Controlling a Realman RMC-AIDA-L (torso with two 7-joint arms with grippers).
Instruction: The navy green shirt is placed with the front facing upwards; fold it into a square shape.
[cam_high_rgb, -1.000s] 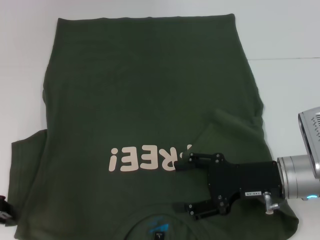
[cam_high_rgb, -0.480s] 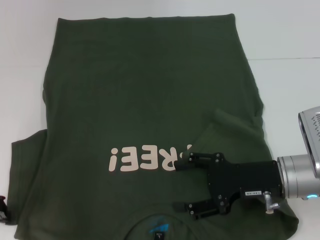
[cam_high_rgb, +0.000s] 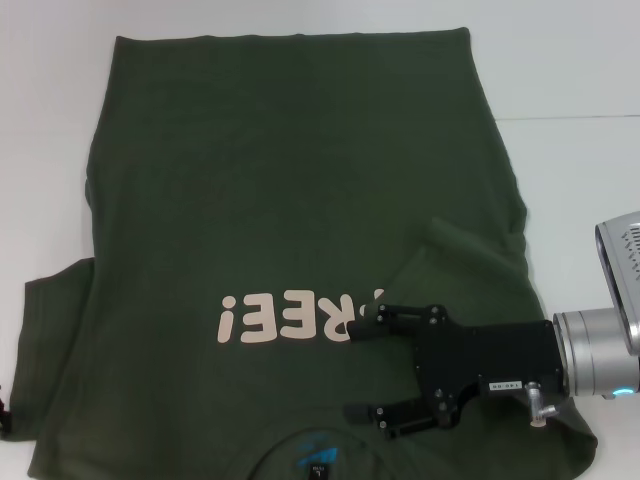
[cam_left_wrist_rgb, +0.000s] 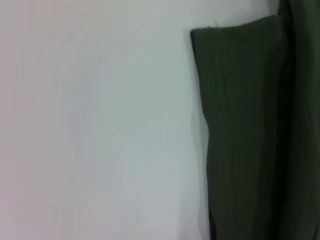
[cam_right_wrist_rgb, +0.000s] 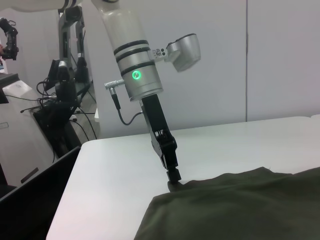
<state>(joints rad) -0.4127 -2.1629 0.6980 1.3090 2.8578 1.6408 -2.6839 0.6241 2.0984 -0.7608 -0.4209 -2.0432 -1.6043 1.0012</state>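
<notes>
Matt cotton-like shirt (cam_high_rgb: 300, 200), smooth table (cam_high_rgb: 580, 70)

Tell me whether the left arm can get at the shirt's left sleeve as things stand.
Probably yes. The left gripper sits right at the edge of the navy green shirt, by its spread sleeve, with only bare table around.

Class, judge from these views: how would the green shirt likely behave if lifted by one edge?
The navy green shirt would probably droop limply: its right sleeve already lies folded over with soft creases. It likely weighs little, being thin cloth lying flat. It might drag rather than slide on the white table. The right gripper hovers open over it.
</notes>
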